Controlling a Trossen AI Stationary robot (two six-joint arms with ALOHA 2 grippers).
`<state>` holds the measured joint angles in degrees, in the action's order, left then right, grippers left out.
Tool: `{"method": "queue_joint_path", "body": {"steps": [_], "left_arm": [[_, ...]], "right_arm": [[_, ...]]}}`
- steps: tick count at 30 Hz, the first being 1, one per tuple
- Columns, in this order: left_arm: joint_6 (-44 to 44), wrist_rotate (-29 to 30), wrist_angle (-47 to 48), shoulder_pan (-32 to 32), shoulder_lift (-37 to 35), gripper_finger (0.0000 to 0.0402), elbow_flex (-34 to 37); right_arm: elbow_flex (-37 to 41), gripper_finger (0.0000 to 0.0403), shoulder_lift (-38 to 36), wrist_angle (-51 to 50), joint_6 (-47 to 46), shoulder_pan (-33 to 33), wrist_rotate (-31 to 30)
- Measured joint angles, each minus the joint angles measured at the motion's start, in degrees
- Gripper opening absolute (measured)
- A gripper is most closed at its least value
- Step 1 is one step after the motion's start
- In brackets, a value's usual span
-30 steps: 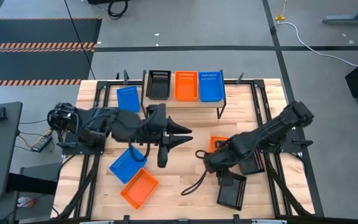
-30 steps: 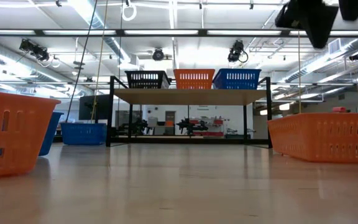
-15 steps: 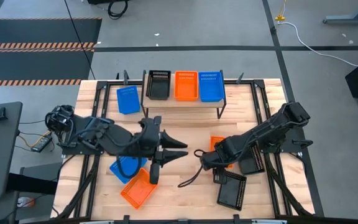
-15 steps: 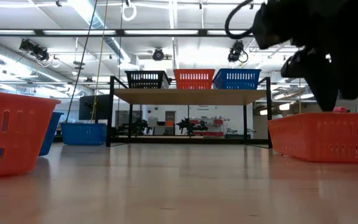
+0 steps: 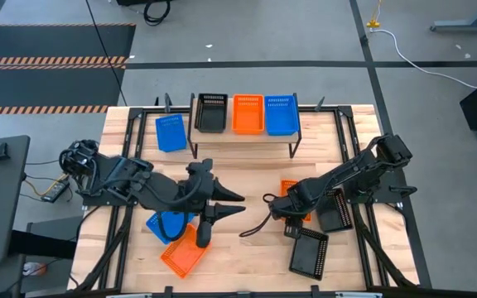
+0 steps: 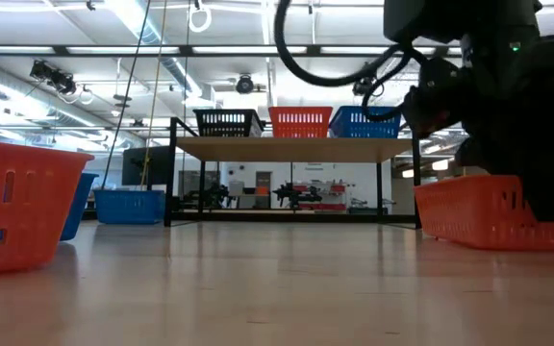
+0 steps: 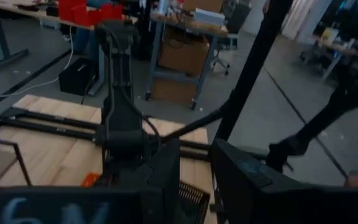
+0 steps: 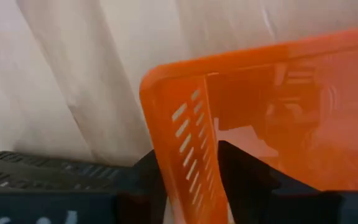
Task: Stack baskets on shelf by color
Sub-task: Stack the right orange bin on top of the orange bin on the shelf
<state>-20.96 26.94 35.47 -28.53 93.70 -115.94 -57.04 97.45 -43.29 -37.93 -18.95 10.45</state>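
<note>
Right claw (image 5: 286, 207) low on the desk (image 5: 247, 257), fingers (image 8: 244, 177) straddling the wall of an orange basket (image 8: 266, 118), open around it. Left claw (image 5: 237, 204) spread wide near desk centre. Shelf (image 5: 247, 136) carries black, orange, blue baskets.

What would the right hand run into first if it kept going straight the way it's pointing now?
The perforated wall of the orange plastic mesh basket lying on the table. The right hand has one finger on each side of that wall, so pushing on would most likely bring it down onto the wall's rim.
</note>
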Motion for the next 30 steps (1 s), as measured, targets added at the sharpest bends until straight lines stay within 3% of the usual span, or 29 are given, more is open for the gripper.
{"method": "queue_joint_path", "body": {"steps": [9, 14, 19, 24, 30], "left_arm": [[-2.2, -1.3, 7.4, -0.6, -1.5, 0.0092, 0.0], [-2.9, -1.2, 10.8, -0.5, -3.8, 0.0083, 0.0], [-1.3, 0.2, 11.3, -0.2, -5.4, 0.0074, 0.0], [-0.9, 1.5, 13.3, -0.2, -6.1, 0.0067, 0.0], [-2.0, 3.8, 13.7, -0.2, -5.6, 0.0068, 0.0]], "right_arm": [[-3.8, 0.0013, -2.1, -4.1, 1.8, 0.4, 5.1], [-10.7, 0.0015, -5.3, -10.8, 3.7, 0.8, 2.1], [-22.4, 0.0007, -7.8, -19.3, 4.7, 2.2, -0.6], [-37.5, 0.001, -7.7, -25.7, 7.2, 4.7, -7.1], [-49.7, 0.001, -7.6, -24.5, 16.3, 11.4, -16.8]]}}
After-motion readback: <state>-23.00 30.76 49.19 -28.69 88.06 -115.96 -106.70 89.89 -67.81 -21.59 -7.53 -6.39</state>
